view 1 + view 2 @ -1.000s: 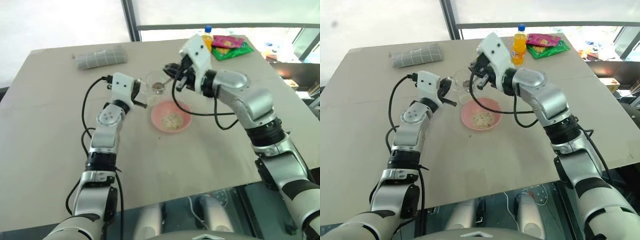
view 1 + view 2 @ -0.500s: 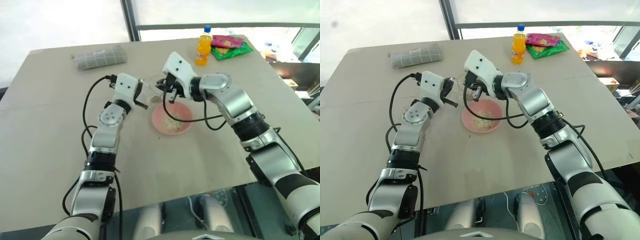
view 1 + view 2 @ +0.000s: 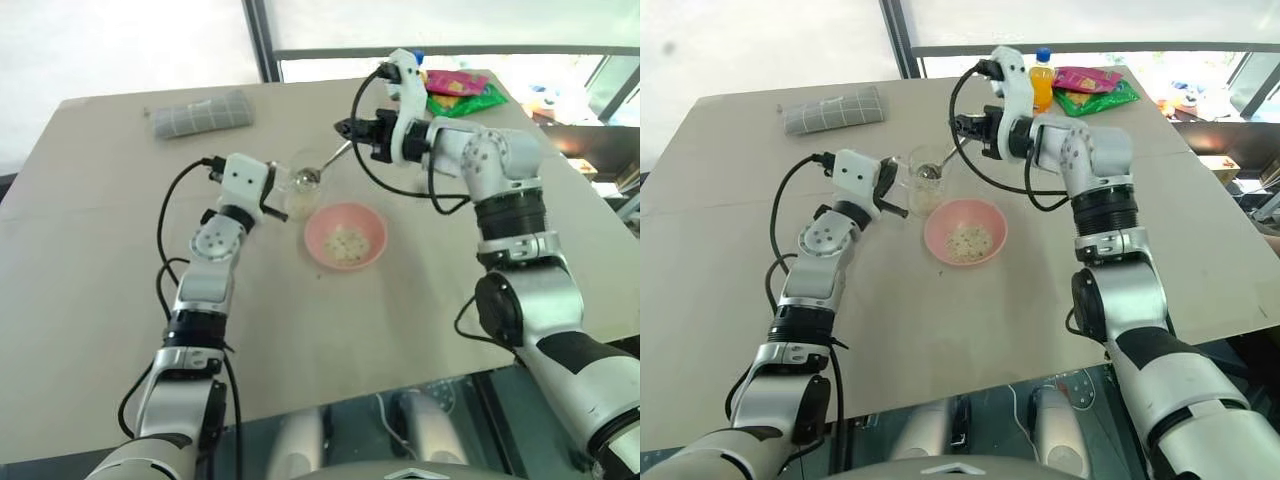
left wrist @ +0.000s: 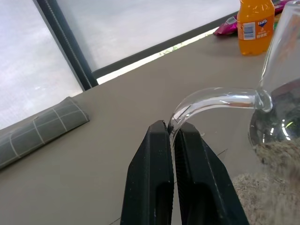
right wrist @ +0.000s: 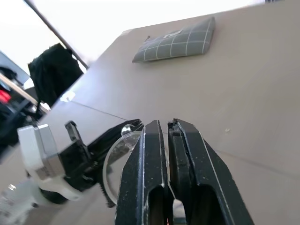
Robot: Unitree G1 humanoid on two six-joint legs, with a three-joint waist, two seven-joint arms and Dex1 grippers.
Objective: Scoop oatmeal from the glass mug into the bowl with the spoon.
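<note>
While the right gripper (image 3: 962, 124) is clamping shut on the spoon (image 3: 945, 158) handle, its oval end is dipping into the mug (image 3: 924, 178), likely for another load of oatmeal (image 3: 965, 240). The left gripper (image 4: 172, 132) is pinching the glass handle, steadying the mug just left of the bowl (image 3: 965, 230). Half a second ago the spoon was already at the mug; now it is still there.
</note>
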